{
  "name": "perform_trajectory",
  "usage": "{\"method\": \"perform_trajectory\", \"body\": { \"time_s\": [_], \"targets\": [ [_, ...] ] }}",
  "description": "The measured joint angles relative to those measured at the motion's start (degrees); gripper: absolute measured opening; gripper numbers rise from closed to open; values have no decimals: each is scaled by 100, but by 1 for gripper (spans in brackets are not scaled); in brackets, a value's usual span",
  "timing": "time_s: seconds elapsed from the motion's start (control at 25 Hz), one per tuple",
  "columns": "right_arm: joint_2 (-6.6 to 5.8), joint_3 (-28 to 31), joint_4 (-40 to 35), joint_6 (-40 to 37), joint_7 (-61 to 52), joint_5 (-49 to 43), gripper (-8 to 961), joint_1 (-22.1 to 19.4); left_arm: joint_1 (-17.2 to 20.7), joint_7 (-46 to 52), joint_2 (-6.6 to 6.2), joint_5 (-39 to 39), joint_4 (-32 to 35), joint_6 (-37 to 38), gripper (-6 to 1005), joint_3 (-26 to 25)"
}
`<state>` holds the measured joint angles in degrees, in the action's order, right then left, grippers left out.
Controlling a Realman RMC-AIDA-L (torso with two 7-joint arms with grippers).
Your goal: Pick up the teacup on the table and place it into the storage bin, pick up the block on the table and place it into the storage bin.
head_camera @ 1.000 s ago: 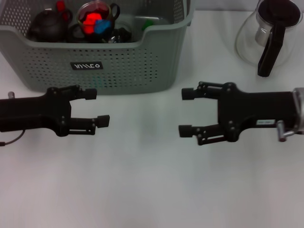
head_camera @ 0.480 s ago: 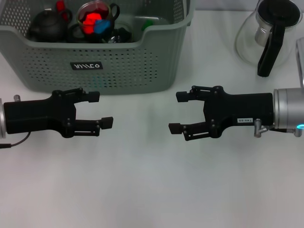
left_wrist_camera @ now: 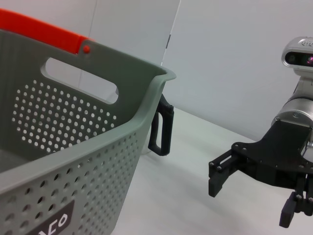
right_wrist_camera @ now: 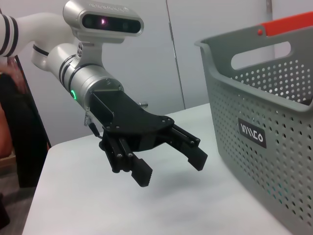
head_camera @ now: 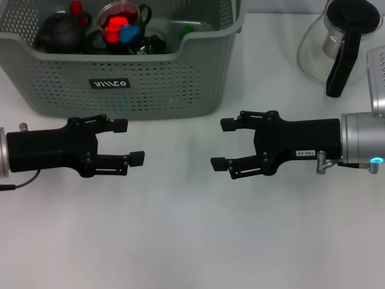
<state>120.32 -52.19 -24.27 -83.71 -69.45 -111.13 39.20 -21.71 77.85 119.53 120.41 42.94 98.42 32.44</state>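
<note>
Both claws hover low over the bare white surface point(head_camera: 180, 241), facing each other, and neither has anything in it. The left claw point(head_camera: 131, 142) is spread wide, fingers well apart, empty. The right claw point(head_camera: 224, 144) matches it, wide open and empty, and the left wrist view confirms that from the side point(left_wrist_camera: 254, 181).

What has changed over the last second: the right arm has slid inward toward the middle, so its silver wrist section now shows in the head view, and the left arm has eased inward a little as well. The gap between the two claws has narrowed, but they remain apart, with no contact.

Now the goods. The storage bin point(head_camera: 180, 78) sits at the far left of the surface, just beyond the left claw, label facing us. Inside it, a glass teacup point(head_camera: 117, 24) holds red and blue pieces, most likely the block point(head_camera: 127, 33), with a dark teapot point(head_camera: 60, 33) beside it. A glass carafe point(head_camera: 340, 42) stands off at the far right, outside the bin.

My read: no teacup or block remains out on the surface, so both placements look done, and this inward drift with empty claws looks like the arms settling to rest rather than reaching for anything.
</note>
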Motion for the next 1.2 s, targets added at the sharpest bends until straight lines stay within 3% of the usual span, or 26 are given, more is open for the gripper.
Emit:
{"method": "perform_trajectory", "body": {
  "time_s": [1.2],
  "targets": [
    [0,0,73,5,8,-4,927,-71,-43,-10,45,50,-14,234,905,-1]
  ]
}}
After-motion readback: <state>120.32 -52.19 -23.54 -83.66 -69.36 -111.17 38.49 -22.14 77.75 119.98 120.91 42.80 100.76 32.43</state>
